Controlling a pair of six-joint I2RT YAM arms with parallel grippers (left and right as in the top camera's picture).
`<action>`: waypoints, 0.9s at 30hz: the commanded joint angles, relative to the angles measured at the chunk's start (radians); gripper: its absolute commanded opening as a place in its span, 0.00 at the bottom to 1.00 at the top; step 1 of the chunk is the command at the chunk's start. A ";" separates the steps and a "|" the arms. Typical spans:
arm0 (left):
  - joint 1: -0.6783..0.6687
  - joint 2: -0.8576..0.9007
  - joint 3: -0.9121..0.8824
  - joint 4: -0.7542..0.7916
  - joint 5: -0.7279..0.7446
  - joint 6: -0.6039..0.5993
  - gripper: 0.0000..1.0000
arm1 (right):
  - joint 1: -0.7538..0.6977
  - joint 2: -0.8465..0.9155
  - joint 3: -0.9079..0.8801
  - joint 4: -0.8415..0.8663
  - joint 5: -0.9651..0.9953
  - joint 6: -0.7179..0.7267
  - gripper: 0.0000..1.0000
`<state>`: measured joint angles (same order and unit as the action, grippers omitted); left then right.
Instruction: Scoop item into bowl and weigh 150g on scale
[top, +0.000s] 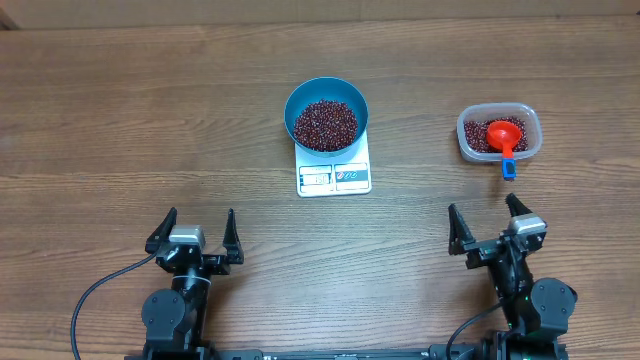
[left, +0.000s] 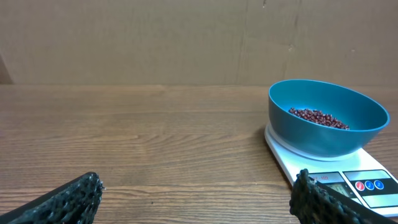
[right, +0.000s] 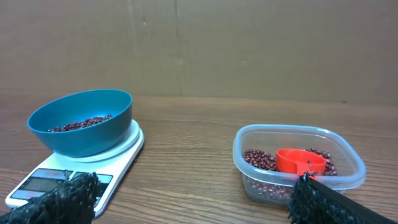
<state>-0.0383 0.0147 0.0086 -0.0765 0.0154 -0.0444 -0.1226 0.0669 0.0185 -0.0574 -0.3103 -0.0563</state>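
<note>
Left gripper (top: 201, 214): raised above the near-left of the table (top: 150, 120), its two dark fingers standing wide apart and holding nothing. In its own wrist view (left: 196, 202) the textured fingertips (left: 78, 199) are showing only at the bottom corners, with bare wood lying between them.

Right gripper (top: 481, 203): sitting at the near-right, jaws likewise spread wide and gripping nothing. Its wrist view (right: 193, 202) is looking out between the fingertips (right: 314, 199) at the scale on the left and the tub on the right.

Bowl (top: 293, 100): light blue, round, deep, resting upright on the back part of the scale, well apart from both grippers. It is showing at the right of the left wrist view (left: 323, 134) and at the left of the right wrist view (right: 81, 134).

Beans (top: 326, 124): small, dark red-brown, lying as a loose layer inside the bowl, below its rim (left: 317, 117).

Scale (top: 334, 177): flat, white, sitting at the table's middle, display and label panel facing the arms. Its reading is too small to make out (left: 348, 180) (right: 68, 174).

Tub (top: 530, 112): clear plastic, rectangular with rounded corners, standing far right, beyond the right gripper, holding more beans (right: 261, 186).

Scoop (top: 504, 132): red cup lying among the tub's beans, its handle hanging over the near rim and ending in a blue tip (right: 300, 160).
</note>
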 joint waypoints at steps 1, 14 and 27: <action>0.007 -0.011 -0.004 -0.002 0.008 0.023 1.00 | 0.017 -0.013 -0.011 -0.001 0.002 0.004 1.00; 0.007 -0.011 -0.004 -0.002 0.008 0.022 1.00 | 0.019 -0.065 -0.011 -0.001 0.005 0.004 1.00; 0.007 -0.011 -0.004 -0.002 0.008 0.023 1.00 | 0.019 -0.065 -0.011 0.000 0.005 0.004 1.00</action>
<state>-0.0383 0.0147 0.0086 -0.0765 0.0154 -0.0441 -0.1097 0.0135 0.0185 -0.0608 -0.3103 -0.0559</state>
